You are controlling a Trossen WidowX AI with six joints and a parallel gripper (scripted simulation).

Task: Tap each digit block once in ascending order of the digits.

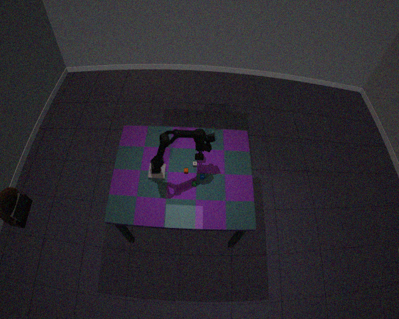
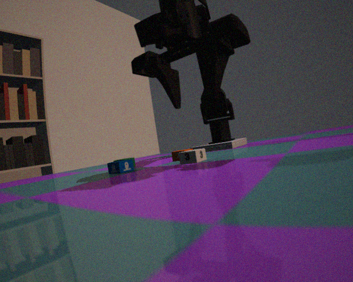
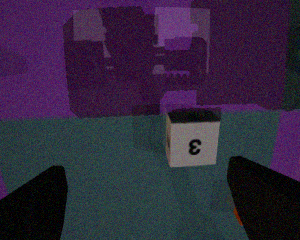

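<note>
My gripper [image 1: 199,159] [image 3: 148,173] is open and empty, fingers wide apart, above the table near the white block. The white block [image 1: 194,163] [image 2: 192,155] [image 3: 192,144] shows a 3 and sits ahead of the fingertips, right of centre in the wrist view. The orange block [image 1: 185,170] [image 2: 176,155] [image 3: 237,216] is mostly hidden by the right finger in the wrist view; its digit is not readable. The blue block [image 1: 202,177] [image 2: 127,166] shows what looks like an underlined 9 in the exterior view. The green block [image 1: 194,183] stands near it, its digit not readable.
The blocks stand close together on the checkered table [image 1: 239,209] [image 2: 262,194]. The arm's pale base [image 1: 161,174] [image 2: 240,142] is left of the blocks in the top view. The arm's shadow falls across the table around the blue and green blocks.
</note>
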